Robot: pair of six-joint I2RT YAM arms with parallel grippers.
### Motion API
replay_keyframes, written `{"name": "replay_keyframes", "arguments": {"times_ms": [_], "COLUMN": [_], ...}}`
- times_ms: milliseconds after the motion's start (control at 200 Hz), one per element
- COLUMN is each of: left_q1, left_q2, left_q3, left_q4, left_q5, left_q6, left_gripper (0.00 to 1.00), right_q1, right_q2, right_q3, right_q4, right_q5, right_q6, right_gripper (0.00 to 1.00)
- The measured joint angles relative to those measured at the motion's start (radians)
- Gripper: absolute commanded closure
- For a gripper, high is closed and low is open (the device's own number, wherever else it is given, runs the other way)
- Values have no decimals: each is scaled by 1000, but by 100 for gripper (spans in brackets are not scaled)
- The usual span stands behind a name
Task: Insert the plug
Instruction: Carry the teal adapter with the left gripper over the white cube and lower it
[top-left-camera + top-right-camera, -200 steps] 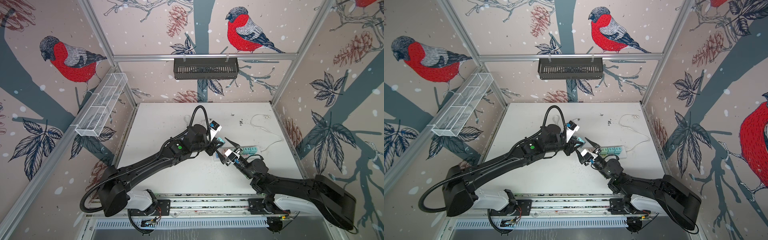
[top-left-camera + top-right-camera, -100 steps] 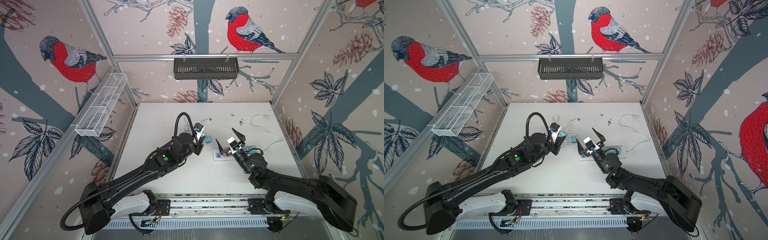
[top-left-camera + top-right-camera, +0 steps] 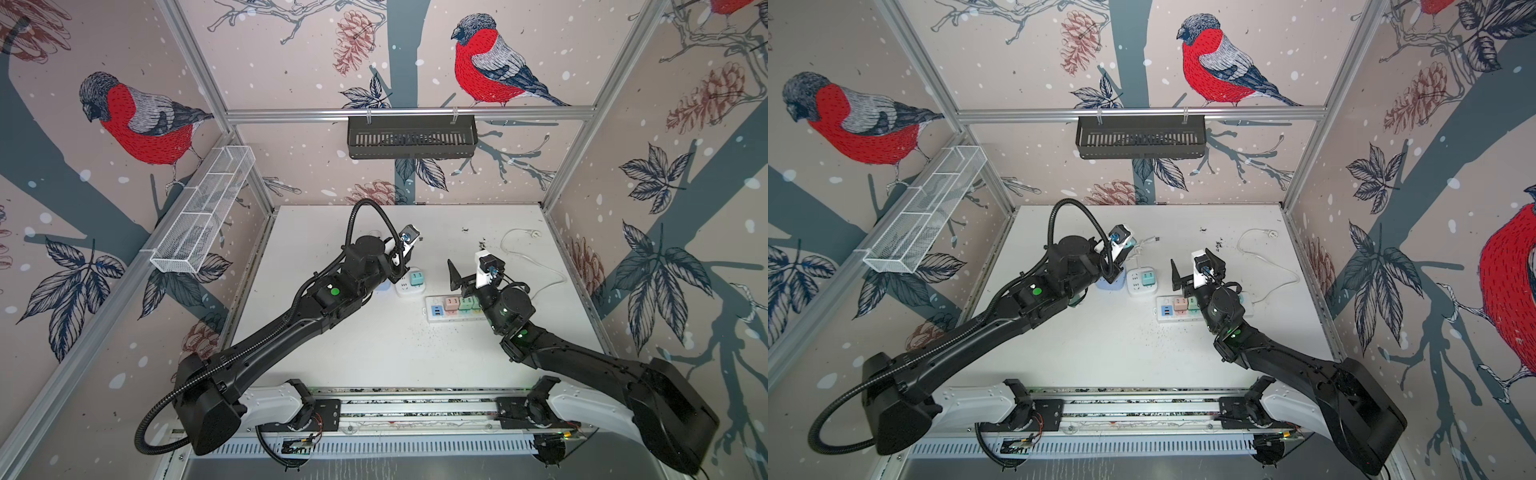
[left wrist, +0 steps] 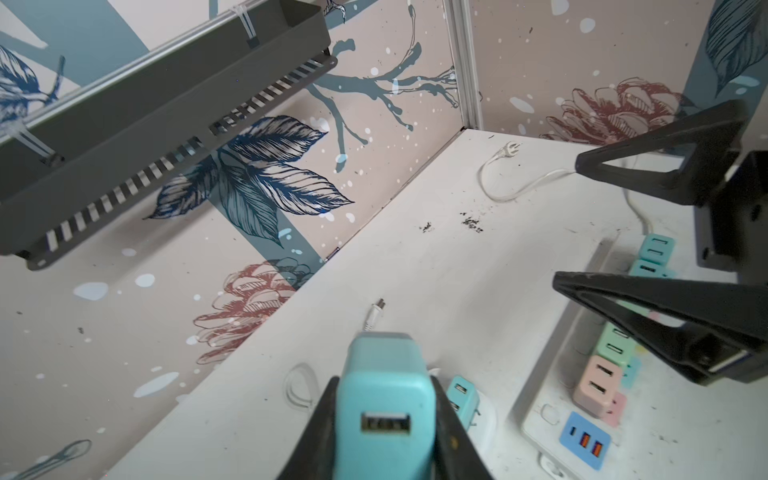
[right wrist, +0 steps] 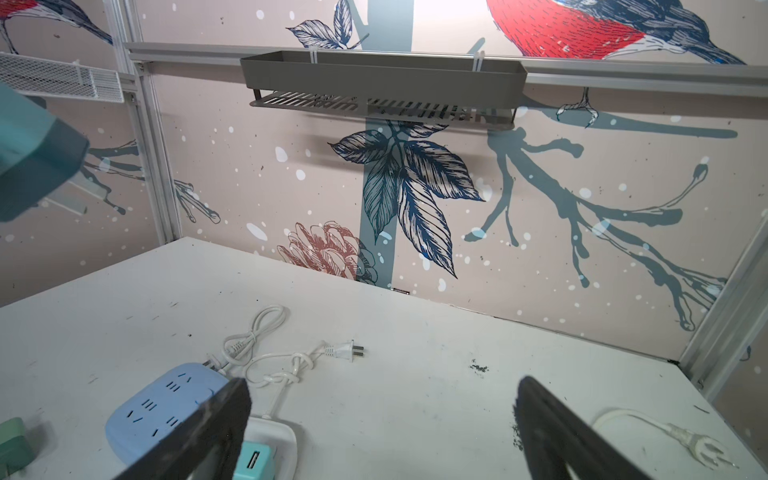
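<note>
My left gripper [image 4: 384, 419] is shut on a teal USB charger plug [image 4: 384, 407], held up off the table with its USB port facing the wrist camera. The right wrist view shows the same plug [image 5: 33, 158] as a blur. A white power strip [image 3: 436, 307] [image 3: 1165, 311] lies right of centre with pink, green and teal plugs in it. My right gripper [image 5: 382, 384] [image 4: 567, 222] hovers over the strip, open wide and holding nothing. A white square socket [image 3: 404, 289] with a teal plug in it sits under the left wrist.
A blue socket block [image 5: 162, 407] [image 3: 1111, 283] lies beside the square socket, with a knotted white cable [image 5: 291, 365] behind it. Another white cord and plug [image 3: 536, 235] trails at the back right. A black basket [image 3: 411, 137] and a wire basket [image 3: 203, 208] hang on the walls.
The two grippers were together over the strip's left end and have since parted. The left one drew back to the left with the teal plug, and the right one lifted away to the right, open.
</note>
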Motion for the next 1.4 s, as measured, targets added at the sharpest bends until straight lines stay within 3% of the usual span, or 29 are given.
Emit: {"name": "replay_keyframes", "arguments": {"times_ms": [180, 430, 715, 916, 1401], "left_q1": [63, 171, 184, 190, 216], "left_q2": [86, 215, 420, 534, 621], "left_q3": [62, 64, 244, 328, 352], "left_q4": [-101, -164, -389, -516, -579], "left_q5": [75, 263, 461, 486, 478], "left_q6": [146, 227, 311, 328, 327], "left_gripper": [100, 100, 100, 100, 100], "right_q1": [-12, -40, -61, -74, -89], "right_q2": [-15, -23, -36, -44, -55], "right_q3": [0, 18, 19, 17, 13], "right_q4": [-19, -58, -80, -87, -90], "right_q5": [15, 86, 96, 89, 59], "right_q6": [52, 151, 221, 248, 283], "right_gripper": [0, 0, 0, 0, 0]}}
